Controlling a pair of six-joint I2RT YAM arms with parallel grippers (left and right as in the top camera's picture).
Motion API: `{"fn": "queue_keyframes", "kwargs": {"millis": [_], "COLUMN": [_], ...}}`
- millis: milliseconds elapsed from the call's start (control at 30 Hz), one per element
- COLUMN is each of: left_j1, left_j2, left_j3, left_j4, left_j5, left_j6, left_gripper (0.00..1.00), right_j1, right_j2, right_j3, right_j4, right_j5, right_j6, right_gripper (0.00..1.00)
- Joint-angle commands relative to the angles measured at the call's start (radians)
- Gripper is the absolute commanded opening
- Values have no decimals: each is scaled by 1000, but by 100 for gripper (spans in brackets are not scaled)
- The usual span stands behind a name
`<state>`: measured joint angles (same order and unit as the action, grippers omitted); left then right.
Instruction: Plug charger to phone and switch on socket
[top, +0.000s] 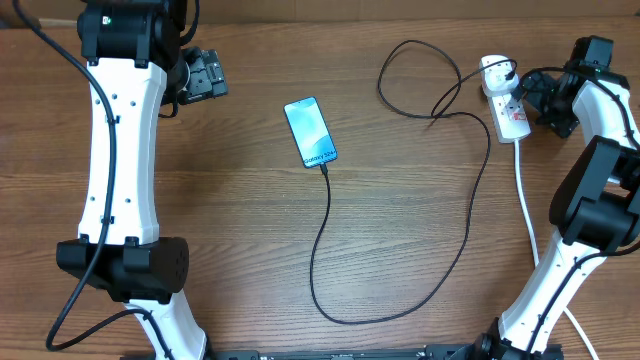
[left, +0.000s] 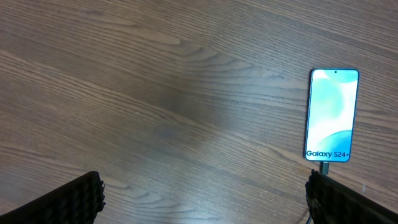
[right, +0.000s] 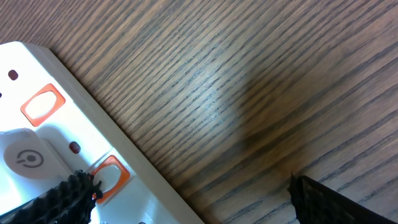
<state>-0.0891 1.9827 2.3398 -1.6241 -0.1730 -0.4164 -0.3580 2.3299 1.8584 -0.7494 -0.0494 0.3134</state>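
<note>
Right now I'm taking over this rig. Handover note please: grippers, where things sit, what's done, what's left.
Left gripper: open, empty, over the table left of the phone.
Right gripper: open, empty, beside the socket, close to its red switches.
Phone: mid-table, screen up and lit.
Charger: the tip sits at the phone's near end and the cable loops across to the socket at the far right.
Done: phone end looks plugged in, and the adapter appears seated in the socket.
Left: press the socket switch. I cannot tell whether it is on.
</note>
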Motion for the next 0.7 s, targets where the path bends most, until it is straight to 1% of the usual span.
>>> {"fn": "queue_keyframes", "kwargs": {"millis": [0, 667], "left_j1": [5, 5], "left_j2": [7, 7], "left_j3": [-6, -6], "left_j4": [2, 2], "left_j5": [-10, -10], "left_j6": [-10, -10], "left_gripper": [100, 100], "right_j1": [4, 4], "right_j2": [44, 44], "right_j3": [-7, -7], "right_j4": [0, -6], "right_j5": [2, 2], "right_j6": [-5, -8], "right_gripper": [100, 100]}}
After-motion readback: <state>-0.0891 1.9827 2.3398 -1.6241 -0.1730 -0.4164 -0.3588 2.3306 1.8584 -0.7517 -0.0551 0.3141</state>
